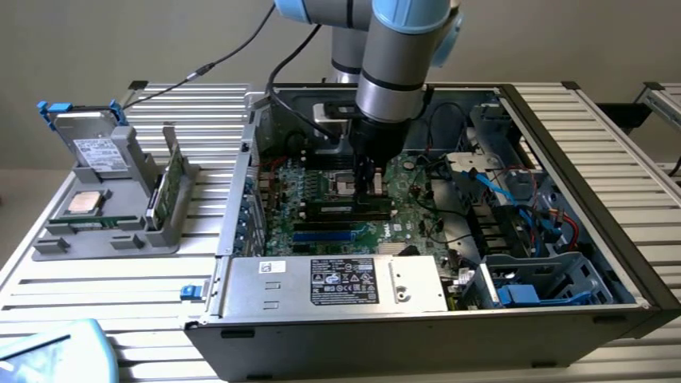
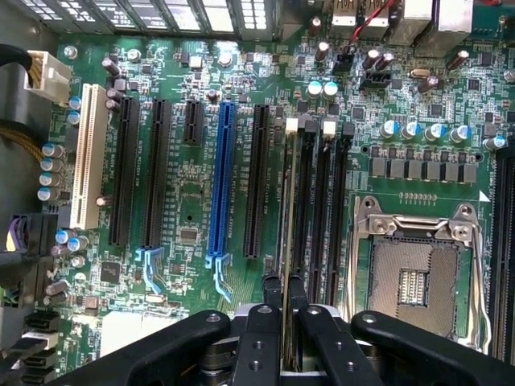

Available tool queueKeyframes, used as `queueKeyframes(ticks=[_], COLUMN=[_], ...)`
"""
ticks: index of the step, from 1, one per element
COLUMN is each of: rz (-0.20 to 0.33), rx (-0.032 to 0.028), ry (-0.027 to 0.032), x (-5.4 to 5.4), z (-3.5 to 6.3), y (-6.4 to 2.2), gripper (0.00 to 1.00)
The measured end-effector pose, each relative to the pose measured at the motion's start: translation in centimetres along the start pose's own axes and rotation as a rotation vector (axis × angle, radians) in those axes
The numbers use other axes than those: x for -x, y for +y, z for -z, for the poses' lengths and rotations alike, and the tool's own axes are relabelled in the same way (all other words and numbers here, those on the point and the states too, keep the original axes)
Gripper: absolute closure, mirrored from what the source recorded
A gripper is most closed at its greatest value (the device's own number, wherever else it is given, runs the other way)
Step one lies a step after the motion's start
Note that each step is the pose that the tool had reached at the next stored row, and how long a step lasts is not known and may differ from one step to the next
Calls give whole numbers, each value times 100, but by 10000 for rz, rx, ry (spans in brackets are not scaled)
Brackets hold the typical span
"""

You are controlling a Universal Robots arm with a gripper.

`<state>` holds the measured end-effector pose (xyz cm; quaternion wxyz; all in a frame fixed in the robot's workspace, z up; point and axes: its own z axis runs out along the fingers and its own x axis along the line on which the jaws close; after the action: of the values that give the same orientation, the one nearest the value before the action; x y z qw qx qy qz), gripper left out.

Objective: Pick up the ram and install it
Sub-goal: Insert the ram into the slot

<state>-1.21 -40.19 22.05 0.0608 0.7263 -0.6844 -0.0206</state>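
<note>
Inside the computer case [image 1: 372, 347], the gripper [image 1: 371, 185] has its fingers [image 2: 272, 291] clamped on the ram [image 2: 287, 209], held edge-on at the motherboard's memory slots [image 2: 322, 217]. The pick-up looks done. I cannot tell whether the stick is fully seated.

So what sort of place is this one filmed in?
Probably a lab or workshop bench for computer assembly. An open computer case sits on a slatted metal table, a grey fixture beside it holds parts, and the gripper holds the ram over the motherboard slots.
</note>
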Motion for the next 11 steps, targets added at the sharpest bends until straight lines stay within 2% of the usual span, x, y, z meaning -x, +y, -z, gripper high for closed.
queueKeyframes(ticks=[11], rz=[-220], rx=[78], ry=[-22], x=[1], z=[2], y=[-2], gripper=[86])
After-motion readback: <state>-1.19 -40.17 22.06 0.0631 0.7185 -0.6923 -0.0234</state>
